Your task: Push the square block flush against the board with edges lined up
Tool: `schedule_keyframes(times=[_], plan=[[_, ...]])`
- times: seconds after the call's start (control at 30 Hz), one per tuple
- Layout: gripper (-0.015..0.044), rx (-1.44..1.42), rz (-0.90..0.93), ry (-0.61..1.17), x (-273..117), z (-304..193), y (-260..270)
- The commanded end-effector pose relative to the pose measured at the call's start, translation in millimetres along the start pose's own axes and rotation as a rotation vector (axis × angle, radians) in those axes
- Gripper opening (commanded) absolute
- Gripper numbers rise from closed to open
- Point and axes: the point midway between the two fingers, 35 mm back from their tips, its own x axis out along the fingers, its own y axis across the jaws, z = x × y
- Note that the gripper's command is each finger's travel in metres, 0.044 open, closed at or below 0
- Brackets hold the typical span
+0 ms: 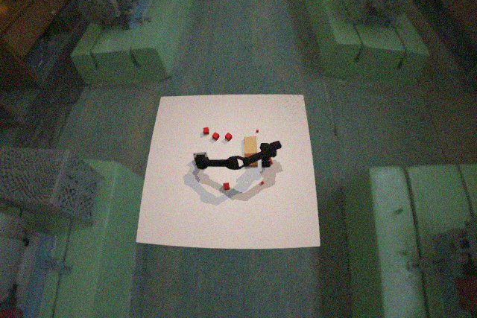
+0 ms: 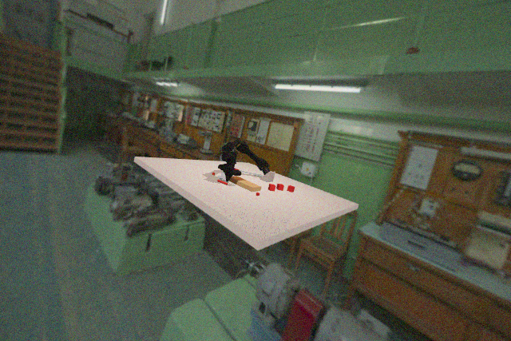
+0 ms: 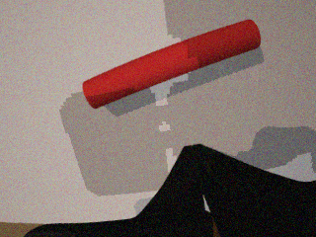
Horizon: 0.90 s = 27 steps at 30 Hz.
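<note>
Tan wood (image 1: 250, 144) (image 2: 249, 184) lies on the table as one long strip, and a corner of it shows at the lower left in the wrist view (image 3: 11, 229). The square block and the board cannot be told apart with certainty; the arm crosses the strip and hides any seam, so their contact and edge alignment are unclear. My gripper (image 1: 265, 163) (image 2: 227, 180) (image 3: 192, 153) is shut and empty. It points down low over the table, just right of the strip in the top view.
A red rod (image 1: 270, 161) (image 2: 222, 182) (image 3: 173, 63) lies just beyond the gripper. Three red cubes, one of them here (image 1: 228, 136) (image 2: 271, 187), lie left of the strip's far end. Another red cube (image 1: 226, 186) and small red bits (image 1: 257, 130) (image 1: 262, 182) lie around.
</note>
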Motion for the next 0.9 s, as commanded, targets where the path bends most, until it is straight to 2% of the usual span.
schedule_keyframes(times=[0.0,0.07,0.3,0.87], plan=[[0.0000,0.035,0.014,-0.023,-36,3,2],[0.0000,0.047,0.017,-0.027,-50,2,2],[0.0000,0.057,0.015,-0.037,-53,1,3],[0.0000,0.630,0.018,-0.024,-56,-30,-31]])
